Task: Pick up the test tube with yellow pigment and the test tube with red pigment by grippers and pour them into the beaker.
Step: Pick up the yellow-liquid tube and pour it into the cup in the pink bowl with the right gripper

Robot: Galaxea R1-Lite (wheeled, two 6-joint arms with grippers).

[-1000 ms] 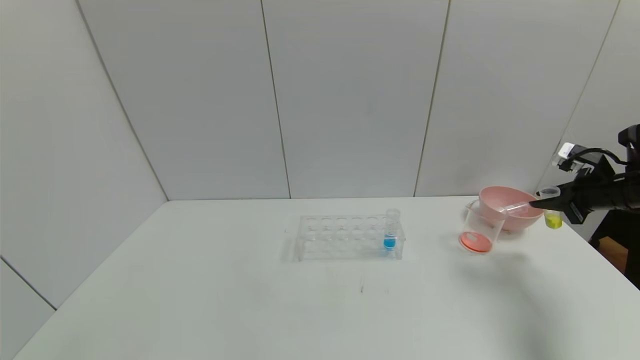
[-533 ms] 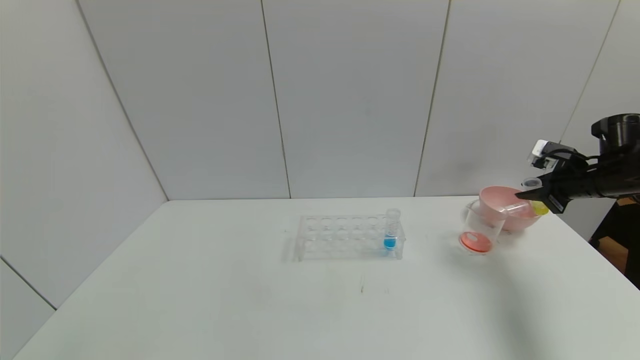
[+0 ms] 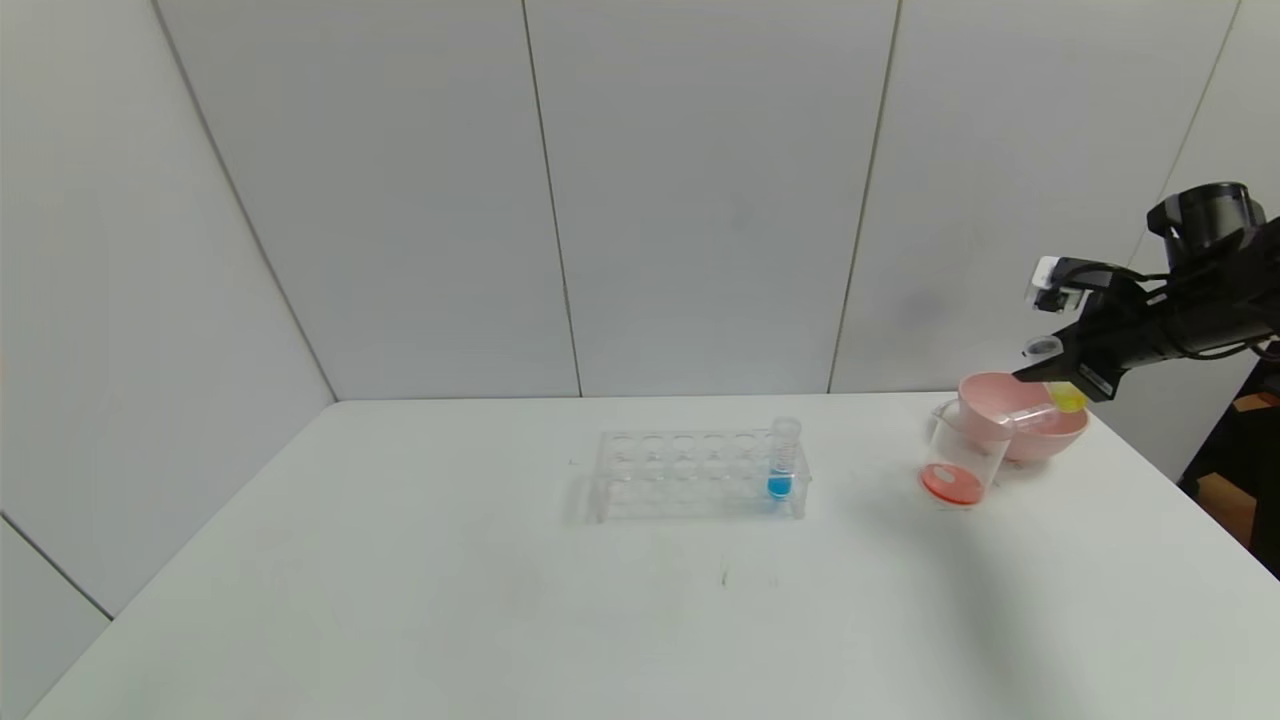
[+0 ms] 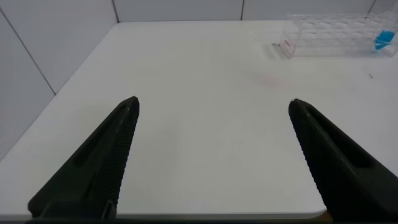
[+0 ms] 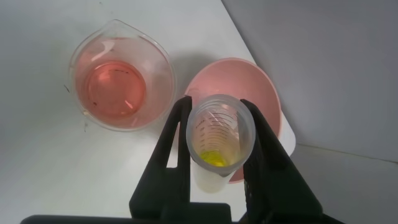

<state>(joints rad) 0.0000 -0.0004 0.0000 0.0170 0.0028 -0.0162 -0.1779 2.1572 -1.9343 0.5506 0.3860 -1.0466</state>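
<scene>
My right gripper (image 3: pixel 1035 368) is shut on the test tube with yellow pigment (image 3: pixel 1062 392) and holds it in the air above the pink bowl (image 3: pixel 1060 432). In the right wrist view the two fingers clamp the tube (image 5: pixel 221 134) just below its open mouth, and yellow liquid sits at its bottom. The beaker (image 3: pixel 962 455) stands on the table against the bowl's left side, with red-orange liquid (image 5: pixel 115 87) in it. A clear tube (image 3: pixel 1030 414) with no colour showing lies slanted in the bowl. My left gripper (image 4: pixel 214 106) hangs open over the table's near left part, holding nothing.
A clear many-holed rack (image 3: pixel 690 475) stands mid-table with a blue-liquid tube (image 3: pixel 782 460) upright in its right end. The table's back edge (image 3: pixel 1190 500) runs close behind the bowl. The grey wall stands right behind the table.
My right gripper has lifted the yellow tube up and to the left, from beside the bowl's right side to above the bowl. The beaker and rack have not moved.
</scene>
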